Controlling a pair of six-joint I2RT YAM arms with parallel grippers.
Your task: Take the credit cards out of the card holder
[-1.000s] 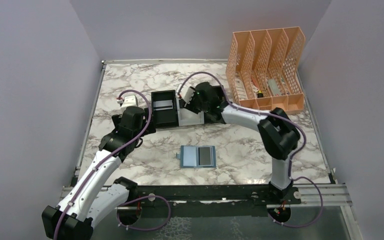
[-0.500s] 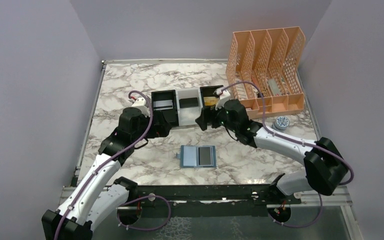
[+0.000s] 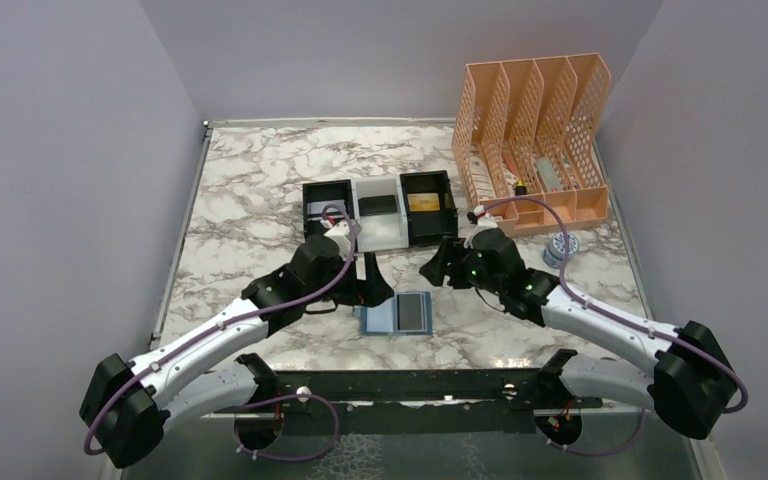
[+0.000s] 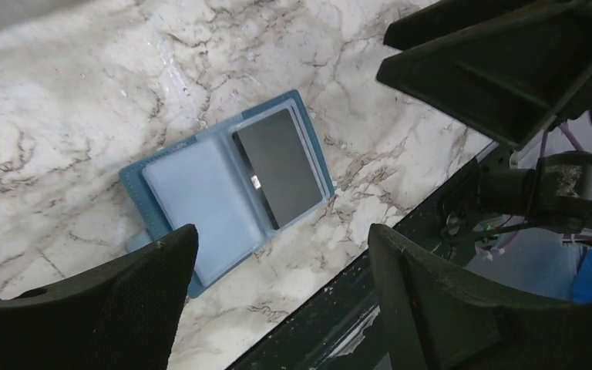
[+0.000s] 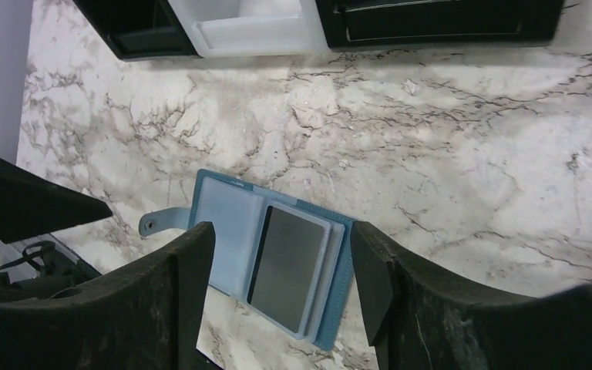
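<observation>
The blue card holder (image 3: 397, 314) lies open on the marble table near the front edge. Its right panel holds a dark grey credit card (image 3: 416, 312); its left panel looks empty. My left gripper (image 3: 374, 288) is open and empty, hovering at the holder's left side. My right gripper (image 3: 437, 266) is open and empty, just behind the holder's right side. The left wrist view shows the holder (image 4: 200, 208) and card (image 4: 277, 166) beyond the open left gripper (image 4: 281, 254). The right wrist view shows the holder (image 5: 227, 220) and card (image 5: 287, 266) between the open right gripper's (image 5: 281, 239) fingers.
A black-and-white three-compartment tray (image 3: 380, 235) stands behind the holder, with a black card (image 3: 377, 206) in the middle and a gold card (image 3: 422, 202) on the right. An orange file rack (image 3: 535, 130) stands back right, a small round object (image 3: 563, 245) beside it.
Both arms have swung back from the tray toward the front and now hover over the open holder. The holder has not moved.
</observation>
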